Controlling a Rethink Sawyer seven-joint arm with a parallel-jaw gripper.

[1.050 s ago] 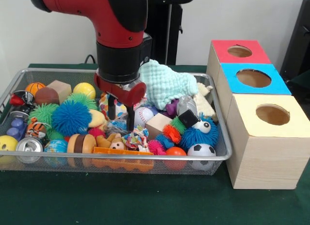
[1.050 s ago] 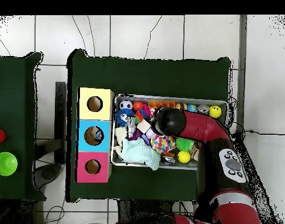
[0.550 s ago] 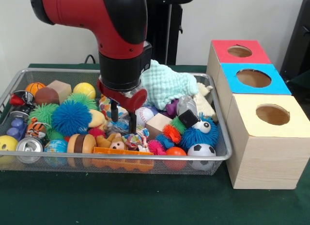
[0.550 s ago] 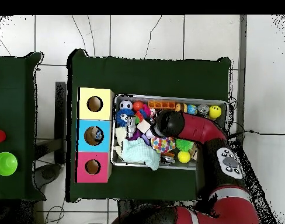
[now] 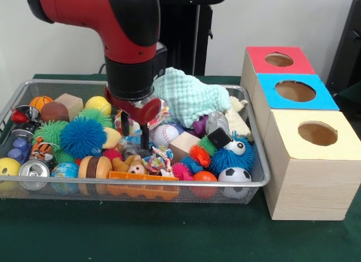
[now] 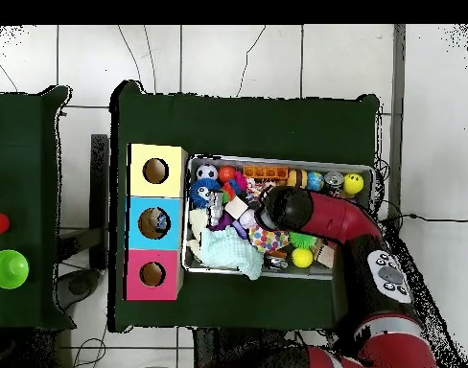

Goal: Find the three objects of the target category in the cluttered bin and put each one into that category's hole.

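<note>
Dark green cloth covers the surface point(image 5: 169, 239), and on it stands a wire mesh bin point(image 5: 256, 160) heaped with toys, with three wooden boxes beside it.

From above, the red and black arm point(image 5: 113, 25) comes down into the middle of the bin. Its tool point(image 5: 134, 128) hangs just over the clutter, the two dark fingers point(image 5: 144, 135) pointing down with a gap between them and nothing held in it. In the overhead view the arm's wrist hides the tool, covering the bin's middle point(image 6: 288, 204).

Directly under the fingers lie a small knotted rope toy point(image 5: 158, 159) and a little brown plush animal point(image 5: 134, 167). Just beside the tool sits a baseball point(image 5: 165, 134), and next to that a pale wooden cube point(image 5: 185, 143). On the tool's other side are a blue spiky ball point(image 5: 83, 136), a green spiky ball point(image 5: 52, 131) and a yellow ball point(image 5: 98, 105). A mint-green knitted cloth point(image 5: 192, 95) is piled behind the tool, toward the boxes.

Farther out, along the front rim, are an orange plastic brick piece point(image 5: 144, 184), a toy burger point(image 5: 95, 167), a drink can point(image 5: 34, 170), an orange ball point(image 5: 204, 177) and a small soccer ball point(image 5: 234, 175). A blue furry toy with googly eyes point(image 5: 232, 154) rests near the corner closest to the boxes.

The boxes stand in a row touching one another, each with a round hole on top: a yellow-topped box point(image 5: 316, 132) nearest the camera, a blue-topped box point(image 5: 295, 91) in the middle, and a red-topped box point(image 5: 278, 60) behind. Which category is the target cannot be told from the views.
</note>
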